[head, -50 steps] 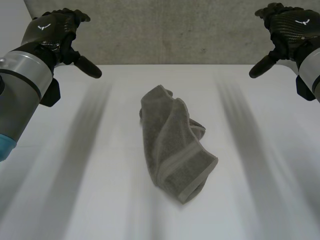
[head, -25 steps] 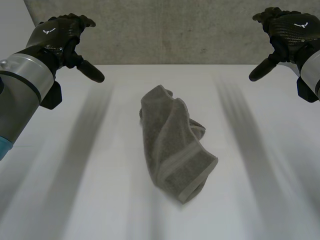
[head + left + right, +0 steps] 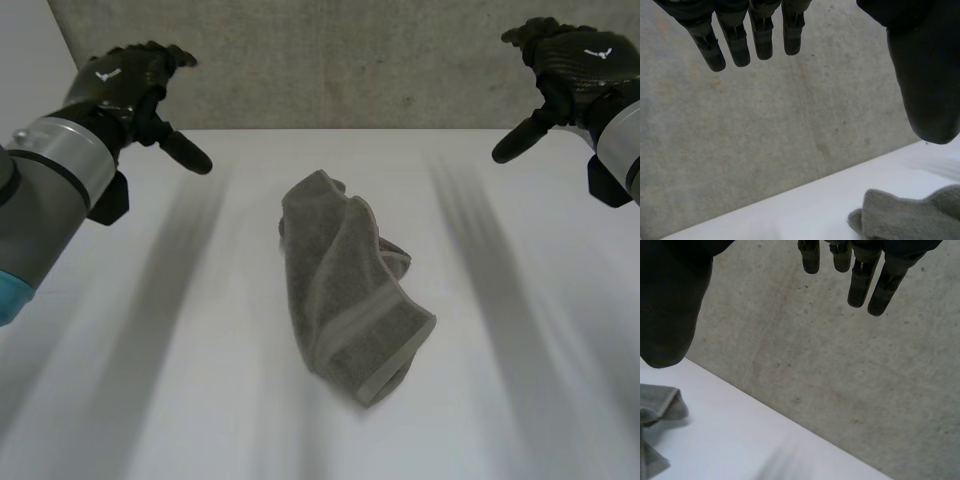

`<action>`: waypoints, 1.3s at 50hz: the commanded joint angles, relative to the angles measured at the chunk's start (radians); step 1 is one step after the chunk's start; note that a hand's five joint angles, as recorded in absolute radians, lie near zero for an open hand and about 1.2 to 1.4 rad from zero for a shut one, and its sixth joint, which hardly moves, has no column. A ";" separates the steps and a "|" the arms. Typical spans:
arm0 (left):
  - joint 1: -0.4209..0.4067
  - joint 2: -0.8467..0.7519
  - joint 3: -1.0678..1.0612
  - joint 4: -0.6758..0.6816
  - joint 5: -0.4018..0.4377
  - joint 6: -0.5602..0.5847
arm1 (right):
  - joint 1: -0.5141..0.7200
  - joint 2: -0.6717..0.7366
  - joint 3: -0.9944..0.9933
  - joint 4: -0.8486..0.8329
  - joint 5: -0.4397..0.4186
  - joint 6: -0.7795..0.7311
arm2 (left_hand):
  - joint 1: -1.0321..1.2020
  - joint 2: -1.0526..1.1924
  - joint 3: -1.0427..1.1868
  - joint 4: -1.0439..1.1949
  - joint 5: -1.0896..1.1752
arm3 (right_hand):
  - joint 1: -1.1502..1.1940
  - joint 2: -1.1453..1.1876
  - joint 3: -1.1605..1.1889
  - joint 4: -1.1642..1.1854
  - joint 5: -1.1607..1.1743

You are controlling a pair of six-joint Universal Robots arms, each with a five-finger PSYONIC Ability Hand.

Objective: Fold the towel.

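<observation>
**A:** How far along are you?

**B:** By the look of it, you haven't begun. The towel point(image 3: 350, 290) lies bunched in a twisted heap in the middle of the surface point(image 3: 170, 380), with no neat fold in it. All the folding is left.

**A:** And your hands?

**B:** Your left hand point(image 3: 120, 82) and right hand point(image 3: 575, 55) hover at the far side, fingers straight and spread, holding nothing. The towel lies between them, well apart from both.

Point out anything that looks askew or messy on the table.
The towel lies bunched and twisted in a slanted heap on the table, not spread flat. The left hand and right hand are open, apart from it.
</observation>
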 commanded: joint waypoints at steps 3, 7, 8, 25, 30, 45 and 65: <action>0.003 -0.146 0.008 0.002 0.200 0.051 | 0.004 0.101 0.012 0.002 -0.067 0.244 | -0.075 -0.011 -0.049 -0.056 -0.003 | -0.096 -0.086 -0.041 -0.067 -0.062; 0.003 -0.211 0.021 0.005 0.270 0.111 | 0.007 0.222 0.003 0.002 -0.119 0.348 | -0.075 -0.010 -0.049 -0.056 -0.003 | -0.096 -0.086 -0.041 -0.067 -0.062; 0.000 -0.246 0.036 0.007 0.292 0.150 | 0.013 0.254 0.000 0.002 -0.119 0.362 | -0.075 -0.010 -0.049 -0.056 -0.003 | -0.096 -0.086 -0.041 -0.067 -0.062; -0.012 -0.622 0.332 0.018 0.510 0.500 | 0.136 0.501 0.002 0.003 -0.118 0.373 | -0.022 0.042 -0.049 -0.056 0.050 | -0.096 -0.086 -0.041 -0.067 -0.062; -0.014 -0.648 0.338 0.028 0.575 0.507 | 0.177 0.546 -0.003 0.000 -0.116 0.368 | 0.045 0.110 -0.049 -0.056 0.117 | -0.064 -0.054 -0.041 -0.067 -0.062; -0.035 -0.728 0.386 0.067 0.659 0.507 | 0.190 0.537 0.011 -0.030 -0.119 0.364 | 0.961 1.026 -0.049 -0.056 1.034 | 1.158 1.169 -0.041 -0.067 1.018; -0.032 -0.313 0.154 0.110 0.530 0.490 | 0.193 0.348 -0.259 0.199 -0.334 -0.158 | 1.096 1.161 -0.049 -0.056 1.168 | 1.300 1.311 -0.041 -0.067 1.160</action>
